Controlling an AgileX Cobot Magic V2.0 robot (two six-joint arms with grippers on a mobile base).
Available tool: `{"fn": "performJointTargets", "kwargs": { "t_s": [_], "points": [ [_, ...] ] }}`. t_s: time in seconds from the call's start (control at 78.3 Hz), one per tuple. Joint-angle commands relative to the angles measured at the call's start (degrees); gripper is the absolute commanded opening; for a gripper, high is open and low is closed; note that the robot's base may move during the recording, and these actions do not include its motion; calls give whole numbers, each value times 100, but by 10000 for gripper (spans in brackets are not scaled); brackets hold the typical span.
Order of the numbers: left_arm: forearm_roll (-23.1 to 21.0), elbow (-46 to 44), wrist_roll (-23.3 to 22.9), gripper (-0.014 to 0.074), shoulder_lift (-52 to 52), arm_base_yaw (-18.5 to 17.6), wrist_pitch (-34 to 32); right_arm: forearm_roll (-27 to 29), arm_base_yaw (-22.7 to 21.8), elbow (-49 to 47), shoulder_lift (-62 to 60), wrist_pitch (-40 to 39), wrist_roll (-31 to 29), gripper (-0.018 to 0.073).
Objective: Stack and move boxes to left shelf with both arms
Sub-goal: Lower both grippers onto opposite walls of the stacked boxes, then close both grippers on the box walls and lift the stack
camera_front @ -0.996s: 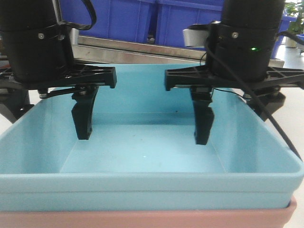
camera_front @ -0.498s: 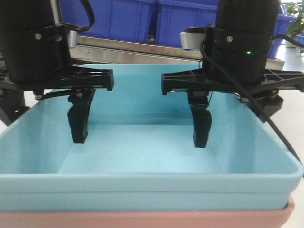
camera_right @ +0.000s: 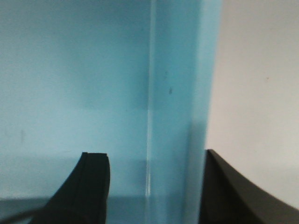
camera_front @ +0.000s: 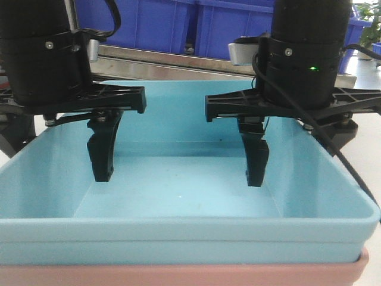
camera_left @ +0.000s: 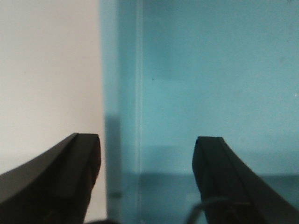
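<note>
Light blue tub (camera_front: 178, 232): nested in pink tub (camera_front: 178, 273), stack on white tabletop (camera_left: 46, 70), on near side of steel shelf bar (camera_front: 178, 64). Pink tub: only rim strip shows under blue rim. Inside blue tub: one black finger of each gripper, hanging down. Left gripper (camera_left: 148, 140): jaws apart, straddling left wall. Right gripper (camera_right: 154, 155): jaws apart, straddling right wall. Outer fingers hidden in front view. Dark blue bins (camera_front: 226, 24) behind bar: tops cut off, contents unseen
</note>
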Motion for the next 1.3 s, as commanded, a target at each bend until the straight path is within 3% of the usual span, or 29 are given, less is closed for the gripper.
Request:
{"fn": "performJointTargets", "kwargs": {
  "t_s": [0.0,0.204,0.421,1.009,1.174,1.289],
  "points": [
    [-30,-168,17,297,-207,-34,-8,-117,3,-146,-232,-7,26,426],
    [-30,-168,17,223,-207,-34,-17,-117,3,-146,-232,-26,26,388],
    [-64,-168,7,-15,-207,-34,-91,-117,3,-146,-232,-26,26,35],
    [-107,-168,7,-3,-207,-34,-215,-117,3,-146,-232,-15,26,57],
    [-327,-179,7,-3,-207,-34,-338,-117,3,-165,-232,12,26,57],
    [-556,-339,-105,-3,-207,-34,0,-116,3,-398,-238,505,176,57]
  ]
}}
